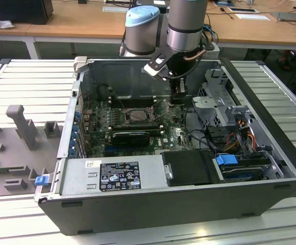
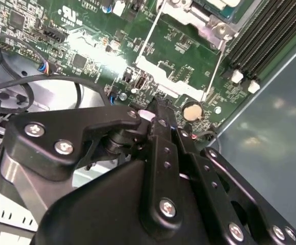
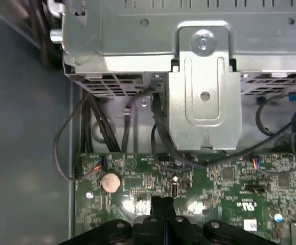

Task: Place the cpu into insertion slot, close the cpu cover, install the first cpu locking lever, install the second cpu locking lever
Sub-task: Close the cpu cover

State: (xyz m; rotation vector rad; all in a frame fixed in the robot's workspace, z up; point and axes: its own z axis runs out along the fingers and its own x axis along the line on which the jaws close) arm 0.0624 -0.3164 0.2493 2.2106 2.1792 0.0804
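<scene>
Exterior view: an open computer case (image 1: 188,204) lies on its side on a slatted table (image 1: 25,76), with the green motherboard (image 1: 99,127) flat on the case floor. The arm descends from above. Its gripper (image 1: 179,102) points straight down over the board's edge, towards the exterior view's right and well apart from the insertion slot (image 1: 127,116).

The cpu (image 1: 137,116) appears as a pale grey square lying flat inside the slot's metal rim. Being square, it has no long axis. Its edges run parallel to the long black memory slots (image 1: 130,102) just behind it, which stretch from the exterior view's left to its right. Whether a frame plate lies over the chip cannot be told.

Second wrist view: the gripper (image 2: 157,113) has its black fingers (image 2: 163,138) pressed together with nothing visible between them. The tips hang just above the board beside a coin cell (image 2: 191,111). One corner of the insertion slot (image 2: 204,20) lies beyond. Two thin bright wire rods (image 2: 149,34) run roughly parallel from that corner's sides towards the gripper; it cannot be told whether they are latched.

First wrist view: the gripper (image 3: 162,203) hovers over the board edge between the coin cell (image 3: 110,181) and a metal drive bracket (image 3: 204,97), with dark cables (image 3: 160,132) looping past.
</scene>
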